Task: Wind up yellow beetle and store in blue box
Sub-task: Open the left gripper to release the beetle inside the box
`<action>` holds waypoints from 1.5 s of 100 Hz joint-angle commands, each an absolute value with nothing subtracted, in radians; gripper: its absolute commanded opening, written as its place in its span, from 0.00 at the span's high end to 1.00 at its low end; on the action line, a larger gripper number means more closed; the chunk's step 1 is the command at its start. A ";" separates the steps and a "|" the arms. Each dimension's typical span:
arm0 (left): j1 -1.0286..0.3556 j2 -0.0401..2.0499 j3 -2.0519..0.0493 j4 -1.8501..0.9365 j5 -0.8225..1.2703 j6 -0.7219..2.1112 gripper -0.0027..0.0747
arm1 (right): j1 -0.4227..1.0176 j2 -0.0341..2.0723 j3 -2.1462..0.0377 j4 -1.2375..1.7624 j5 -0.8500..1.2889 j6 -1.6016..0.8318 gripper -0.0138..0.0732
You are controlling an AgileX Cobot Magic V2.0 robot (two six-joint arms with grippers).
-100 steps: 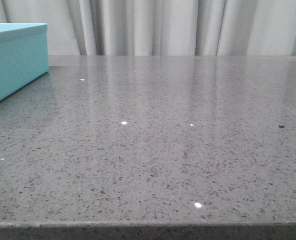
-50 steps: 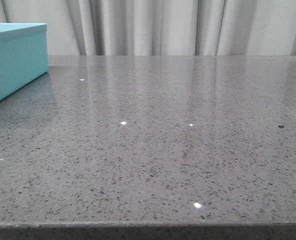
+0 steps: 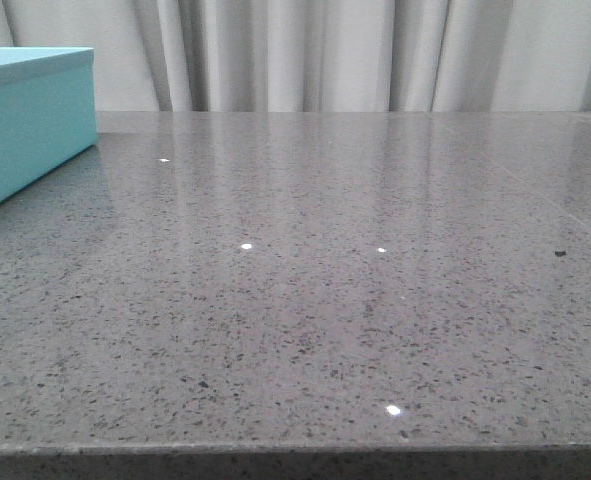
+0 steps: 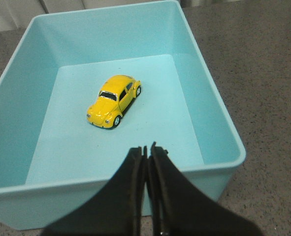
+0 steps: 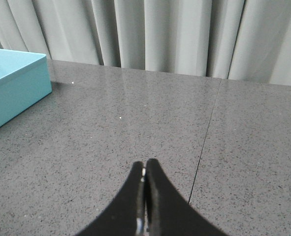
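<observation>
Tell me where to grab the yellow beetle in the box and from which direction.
Come straight down from above: the blue box walls block side approaches. Close the left hand across the yellow beetle at its doors; the flat flanks suit the fingers better than the rounded roof.

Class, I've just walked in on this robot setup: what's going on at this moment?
Nothing is being held right now. The yellow beetle sits on its wheels on the floor of the open blue box, apart from the walls. The left gripper hangs above the box's near edge with its jaws closed and empty. The right gripper is also closed and empty, over the grey table.
</observation>
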State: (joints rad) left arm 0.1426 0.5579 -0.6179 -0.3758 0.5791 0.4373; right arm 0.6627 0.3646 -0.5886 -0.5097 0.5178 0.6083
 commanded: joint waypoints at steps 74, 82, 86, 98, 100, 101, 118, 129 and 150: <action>0.140 0.183 -0.428 -0.404 0.504 0.440 0.99 | 0.660 0.147 -0.436 -0.607 0.366 0.603 0.92; 0.140 0.183 -0.428 -0.404 0.504 0.440 0.99 | 0.660 0.147 -0.436 -0.607 0.366 0.603 0.92; 0.140 0.183 -0.428 -0.404 0.504 0.440 0.99 | 0.660 0.147 -0.436 -0.607 0.366 0.603 0.92; 0.140 0.183 -0.428 -0.404 0.504 0.440 0.99 | 0.660 0.147 -0.436 -0.607 0.366 0.603 0.92; 0.140 0.183 -0.428 -0.404 0.504 0.440 0.99 | 0.660 0.147 -0.436 -0.607 0.366 0.603 0.92; 0.140 0.183 -0.428 -0.404 0.504 0.440 0.99 | 0.660 0.147 -0.436 -0.607 0.366 0.603 0.92; 0.140 0.183 -0.427 -0.404 0.504 0.440 0.99 | 0.660 0.147 -0.436 -0.607 0.366 0.603 0.92; 0.140 0.183 -0.418 -0.404 0.497 0.440 0.99 | 0.660 0.147 -0.436 -0.607 0.366 0.603 0.92; 0.111 0.173 -0.358 -0.347 0.338 0.386 0.99 | 0.660 0.147 -0.436 -0.607 0.367 0.603 0.92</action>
State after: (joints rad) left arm 0.1358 0.1689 -0.3538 -0.3642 0.4868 0.4345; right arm 0.6627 0.1367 -0.4101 -0.5722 0.4404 0.6083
